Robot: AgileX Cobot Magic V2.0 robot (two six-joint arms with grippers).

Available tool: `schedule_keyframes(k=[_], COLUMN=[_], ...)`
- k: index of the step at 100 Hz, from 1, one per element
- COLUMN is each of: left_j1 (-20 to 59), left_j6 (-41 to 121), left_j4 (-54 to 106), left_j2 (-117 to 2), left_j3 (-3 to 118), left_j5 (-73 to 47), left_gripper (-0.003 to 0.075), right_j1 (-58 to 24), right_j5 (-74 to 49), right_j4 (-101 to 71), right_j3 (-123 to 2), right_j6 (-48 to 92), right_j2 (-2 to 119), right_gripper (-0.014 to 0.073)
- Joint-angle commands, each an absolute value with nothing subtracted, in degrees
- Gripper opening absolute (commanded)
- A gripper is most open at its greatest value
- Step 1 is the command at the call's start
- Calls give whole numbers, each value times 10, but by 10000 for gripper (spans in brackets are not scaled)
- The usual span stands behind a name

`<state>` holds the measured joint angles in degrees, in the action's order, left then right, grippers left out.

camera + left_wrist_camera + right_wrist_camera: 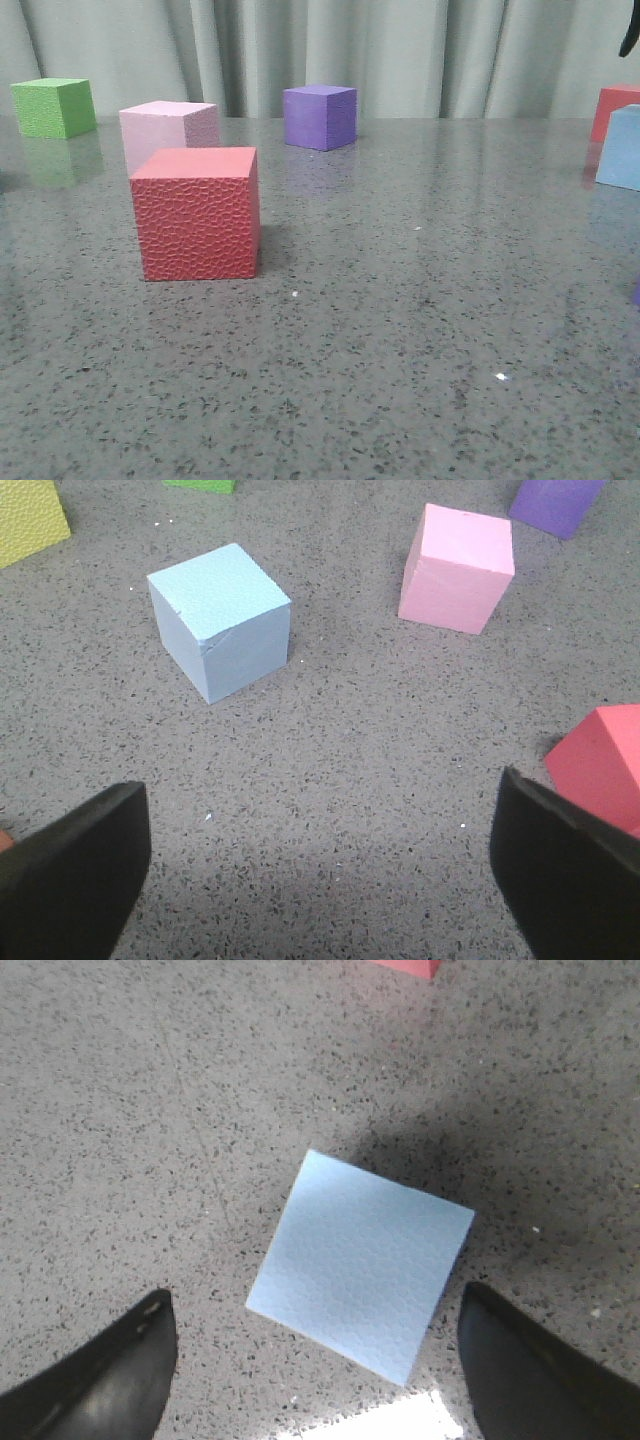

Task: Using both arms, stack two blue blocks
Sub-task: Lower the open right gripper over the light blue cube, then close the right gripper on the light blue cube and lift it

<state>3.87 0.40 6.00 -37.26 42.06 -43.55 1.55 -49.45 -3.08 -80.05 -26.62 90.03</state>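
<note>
One pale blue block [220, 620] rests on the table in the left wrist view, well ahead of my left gripper [320, 870]. That gripper is open, with only bare table between its black fingers [75, 870]. The other blue block [360, 1260] lies flat, turned at an angle, directly below my right gripper [320, 1370]. The right gripper hangs open above it, its fingers [540, 1370] spread wider than the block and not touching it. In the front view this blue block [622, 148] sits at the right edge.
A red cube [197, 213] stands front left with a pink cube [168, 128] behind it. A green cube [54, 107] and a purple cube [320, 116] sit at the back, another red cube [614, 108] far right. A yellow cube [28, 520] shows near the left blue block.
</note>
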Motion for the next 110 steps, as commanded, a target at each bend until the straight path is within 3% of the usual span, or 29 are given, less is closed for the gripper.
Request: schedule_keyframes(k=[1,110], left_j1=[38,38], left_j6=[0,0], left_j4=[65,65], left_j2=[-376,-376], left_j3=[442,442], left_j5=[-400,-400], left_gripper=[651,651], right_j1=[19,28], right_j5=[-483,-490], right_j4=[-25,-25], right_j3=[-829,-839], right_j6=[-268,-293], right_j2=[894,950], right_gripper=[579,579])
